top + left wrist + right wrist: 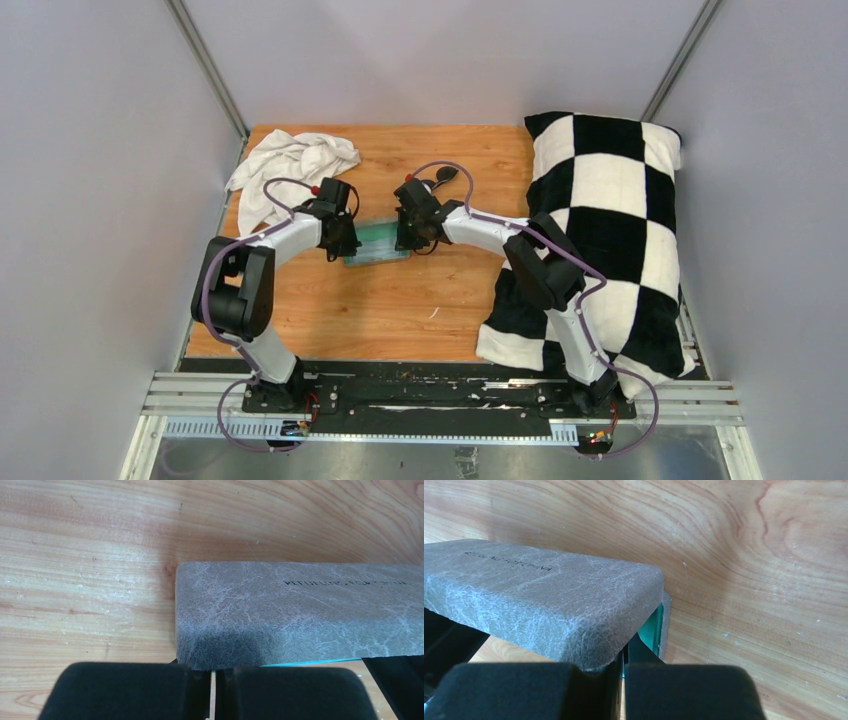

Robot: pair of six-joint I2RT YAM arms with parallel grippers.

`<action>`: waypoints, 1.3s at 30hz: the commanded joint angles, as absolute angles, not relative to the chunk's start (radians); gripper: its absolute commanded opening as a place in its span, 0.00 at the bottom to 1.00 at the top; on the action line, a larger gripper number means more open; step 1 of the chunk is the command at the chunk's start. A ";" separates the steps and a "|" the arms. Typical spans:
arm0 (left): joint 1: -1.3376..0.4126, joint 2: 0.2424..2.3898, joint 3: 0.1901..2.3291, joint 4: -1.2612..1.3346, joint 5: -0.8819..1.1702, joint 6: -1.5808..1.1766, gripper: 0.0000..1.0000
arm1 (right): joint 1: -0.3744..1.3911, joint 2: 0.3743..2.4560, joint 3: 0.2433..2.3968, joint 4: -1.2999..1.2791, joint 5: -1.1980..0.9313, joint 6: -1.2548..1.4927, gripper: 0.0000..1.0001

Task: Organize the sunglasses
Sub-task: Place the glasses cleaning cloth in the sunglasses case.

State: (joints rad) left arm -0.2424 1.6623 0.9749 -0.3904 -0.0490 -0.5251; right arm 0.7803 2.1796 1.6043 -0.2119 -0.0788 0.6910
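The sunglasses (447,175) are taken to be the small dark shape on the wooden table (330,310) just beyond the right arm's wrist (too small to be sure), outside the grey case (300,615). The case's lid is held ajar, with teal lining showing. The left gripper (212,690) and right gripper (621,690) are set at opposite ends, each pressed together to a slit and tucked under the lid, seemingly to prop it evenly for loading.
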 commanded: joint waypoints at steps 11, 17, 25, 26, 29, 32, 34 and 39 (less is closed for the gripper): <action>-0.236 1.693 1.002 -0.413 -0.099 -0.503 0.13 | 0.769 2.174 1.608 -0.217 -0.083 0.666 0.02; -0.237 1.647 1.005 -0.442 -0.124 -0.511 0.29 | 0.779 2.140 1.602 -0.217 -0.070 0.642 0.18; -0.257 1.571 0.993 -0.472 -0.126 -0.519 0.31 | 0.794 2.070 1.579 -0.214 -0.051 0.624 0.31; -0.259 1.559 0.991 -0.476 -0.127 -0.520 0.32 | 0.796 2.061 1.578 -0.214 -0.049 0.622 0.32; -0.264 1.527 0.982 -0.485 -0.129 -0.523 0.34 | 0.798 2.027 1.560 -0.215 -0.045 0.622 0.35; -0.265 1.490 0.965 -0.489 -0.122 -0.530 0.34 | 0.799 1.995 1.531 -0.214 -0.047 0.625 0.35; -0.268 1.468 0.950 -0.492 -0.116 -0.536 0.34 | 0.799 1.964 1.498 -0.211 -0.040 0.624 0.35; -0.279 1.348 0.878 -0.517 -0.096 -0.543 0.33 | 0.794 1.820 1.319 -0.151 0.040 0.607 0.36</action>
State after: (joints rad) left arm -0.2665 1.4406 0.9382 -0.4747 -0.1024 -0.5304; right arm 0.7860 1.9285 1.4395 -0.1745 -0.0505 0.6319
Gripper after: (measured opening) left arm 0.337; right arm 0.352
